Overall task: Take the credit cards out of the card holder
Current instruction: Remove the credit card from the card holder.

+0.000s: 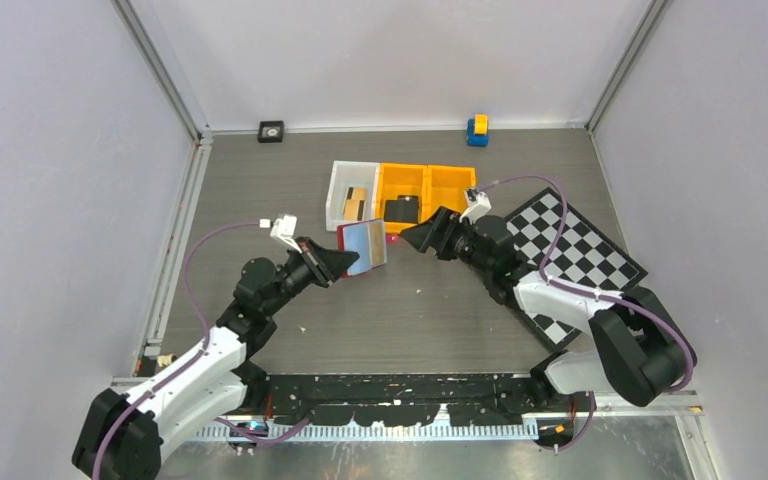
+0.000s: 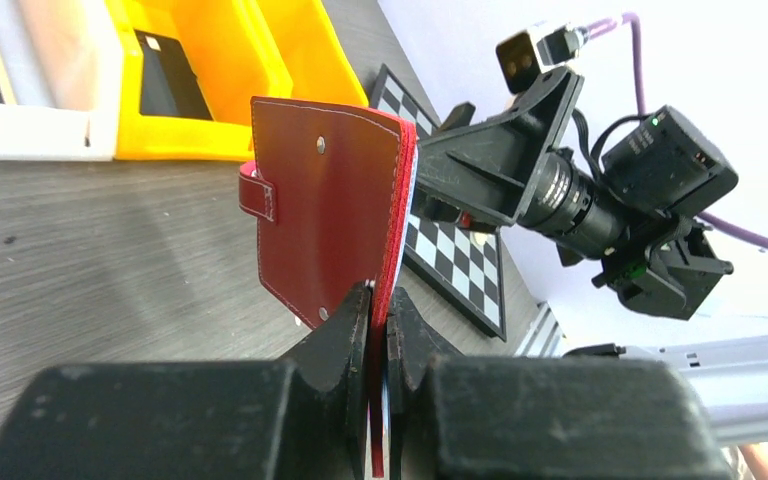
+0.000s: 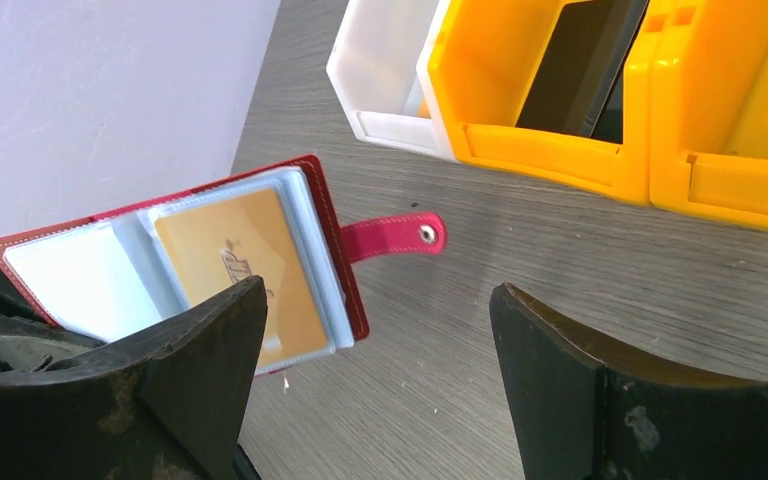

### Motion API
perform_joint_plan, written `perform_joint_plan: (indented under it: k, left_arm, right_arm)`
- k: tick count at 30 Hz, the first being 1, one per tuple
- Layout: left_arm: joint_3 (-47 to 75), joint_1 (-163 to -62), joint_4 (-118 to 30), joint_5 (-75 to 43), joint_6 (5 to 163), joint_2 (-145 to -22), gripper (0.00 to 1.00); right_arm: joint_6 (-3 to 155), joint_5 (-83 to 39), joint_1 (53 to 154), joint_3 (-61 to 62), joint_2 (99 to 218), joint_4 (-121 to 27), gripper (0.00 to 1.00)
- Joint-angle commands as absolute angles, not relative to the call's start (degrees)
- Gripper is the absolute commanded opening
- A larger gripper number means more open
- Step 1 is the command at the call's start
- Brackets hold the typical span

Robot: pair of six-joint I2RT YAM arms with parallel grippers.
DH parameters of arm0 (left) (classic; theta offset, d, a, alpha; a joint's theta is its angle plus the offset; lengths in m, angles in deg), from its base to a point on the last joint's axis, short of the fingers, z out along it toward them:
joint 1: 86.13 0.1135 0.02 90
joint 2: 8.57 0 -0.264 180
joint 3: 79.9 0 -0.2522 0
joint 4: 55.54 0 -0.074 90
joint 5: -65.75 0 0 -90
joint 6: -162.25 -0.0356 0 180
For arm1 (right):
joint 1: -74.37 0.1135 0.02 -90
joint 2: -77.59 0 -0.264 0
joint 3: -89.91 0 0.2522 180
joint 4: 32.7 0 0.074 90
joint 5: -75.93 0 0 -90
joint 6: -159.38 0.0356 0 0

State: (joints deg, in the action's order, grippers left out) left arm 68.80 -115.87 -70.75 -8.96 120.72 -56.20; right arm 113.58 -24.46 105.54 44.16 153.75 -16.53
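Above the table's middle, lifted off the grey surface: card holder (image 1: 362, 247), red, folded open, clear sleeves turned toward the right arm.

Entries
- Left gripper (image 1: 343, 262): clamped on the holder's lower edge, cover and sleeves pinched together. Only a narrow strip is held.
- Right gripper (image 1: 412, 238): spread wide, nothing held, stationed just beside the sleeves. No contact can be made out.
- Credit card (image 3: 235, 265): tan, seated in the front sleeve. The neighbouring sleeve is seen pale and blank. Whether more cards lie behind cannot be told.
- Snap tab (image 3: 395, 238): unfastened, projecting from the cover's edge.
- White bin (image 1: 338, 190) and yellow bins (image 1: 400, 168): set behind the holder. Chequered board (image 1: 580, 240): laid at the right.

Hazards judged likely
- The sleeve film may be gripped along with the card, so that the card is locked in place and the whole holder is dragged.
- The holder may be pulled out of, or pivoted within, the slim edge grip if the card sticks during the draw.
- Several leaves may be caught at once, since they are stacked close together.
- The cover may be knocked aside as the wide jaws are brought in, and the alignment lost.
- The thin card may be bent or dropped if only its corner is taken.
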Motion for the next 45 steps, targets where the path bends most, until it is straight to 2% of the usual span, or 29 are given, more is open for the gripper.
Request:
perform_joint_plan:
  k: [1, 9, 18, 28, 31, 39, 45]
  left_arm:
    - [69.8, -115.8, -72.0, -14.2, 119.0, -52.9, 0.00]
    - [69.0, -114.3, -77.2, -7.8, 120.8, -56.0, 0.00]
    - [70.9, -105.0, -99.6, 6.9, 136.2, -66.6, 0.00]
    - [68.1, -103.9, -122.6, 15.0, 150.4, -80.1, 0.00]
    - [67.0, -103.9, -123.8, 16.5, 152.0, -82.3, 0.00]
    - [66.9, -103.9, -121.3, 16.7, 150.3, -76.9, 0.00]
    - [67.0, -103.8, -120.7, 16.5, 150.0, -77.3, 0.00]
  right_arm:
    - [117.8, -25.0, 104.9, 46.9, 154.7, -6.1, 0.87]
    - [123.6, -30.7, 104.1, 47.0, 158.6, 1.7, 0.87]
    - [129.4, -38.3, 102.2, 48.1, 165.5, 16.4, 0.87]
    - [133.6, -42.2, 102.1, 47.6, 170.8, 25.1, 0.87]
    - [134.4, -42.7, 102.1, 47.4, 171.8, 26.4, 0.87]
    - [138.4, -44.4, 102.1, 46.9, 174.6, 32.5, 0.87]
    - [141.1, -44.9, 102.1, 47.3, 174.0, 36.0, 0.87]
